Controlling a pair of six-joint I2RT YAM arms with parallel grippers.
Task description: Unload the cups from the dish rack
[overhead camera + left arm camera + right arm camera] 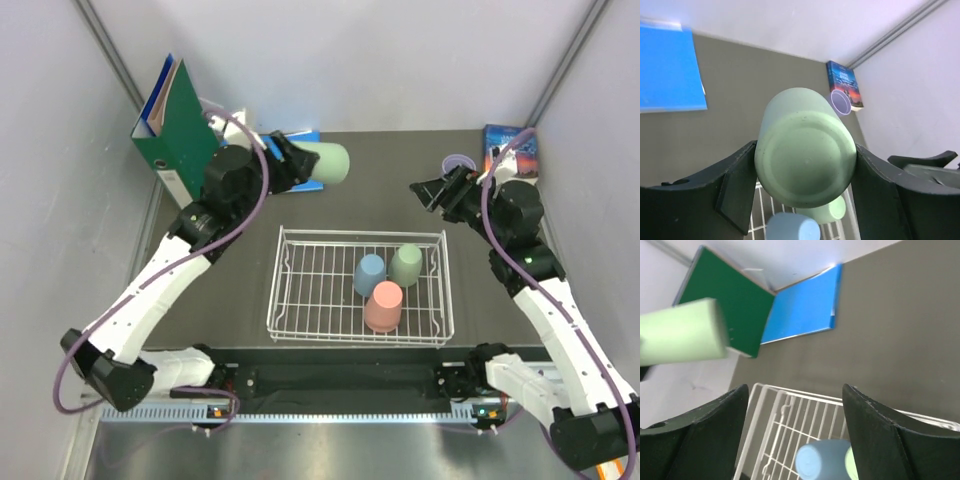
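The work surface is a dark grey matte tabletop (390, 190), enclosed by a pale back wall (350, 60), left wall (50, 200) and right wall (600, 150), with grey metal corner struts (110, 50) at the rear joints. A green binder (175, 145) stands at the left rear, a blue folder (667, 70) lies flat beside it, and a book (510, 150) lies at the right rear corner. Illumination is even and diffuse.

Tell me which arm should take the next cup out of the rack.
Right. The right gripper is open and empty, nearer the cups in the rack; the left gripper is shut on a green cup.
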